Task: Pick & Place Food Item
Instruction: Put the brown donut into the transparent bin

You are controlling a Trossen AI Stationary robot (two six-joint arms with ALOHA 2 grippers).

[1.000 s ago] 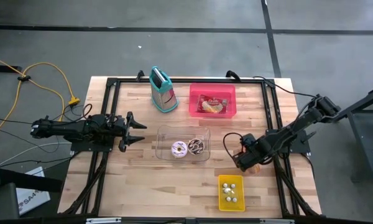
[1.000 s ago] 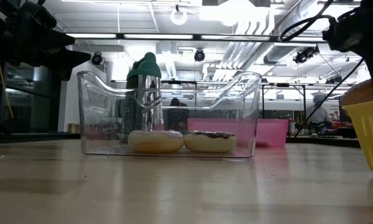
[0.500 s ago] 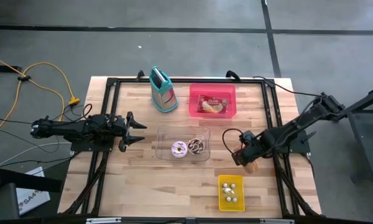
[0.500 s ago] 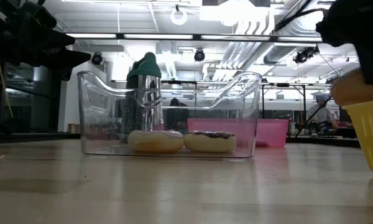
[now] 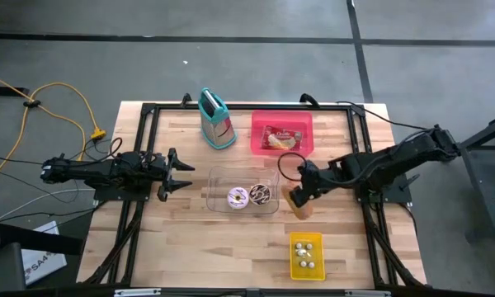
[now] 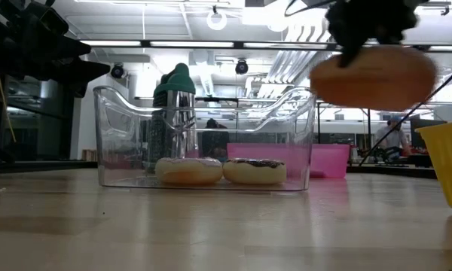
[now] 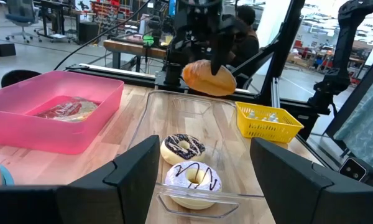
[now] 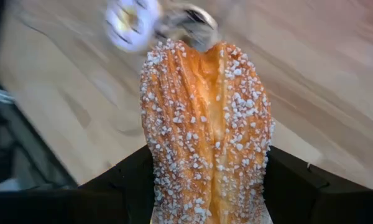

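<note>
Right gripper (image 5: 298, 198) pinches a golden, sugar-crusted split pastry (image 8: 206, 124), airborne at three o'clock of the clear bin (image 5: 216, 175). Left gripper (image 5: 181, 172), fingers spread, waits at nine o'clock.

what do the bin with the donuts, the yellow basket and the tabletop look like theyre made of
Bin: clear glossy plastic by the look; the donuts show through its walls, which catch highlights.
Yellow basket: likely moulded plastic, with perforated mesh-like sides and a uniform colour.
Tabletop: wood, seemingly butcher-block; pale strips with grain, smooth low-sheen finish.
</note>
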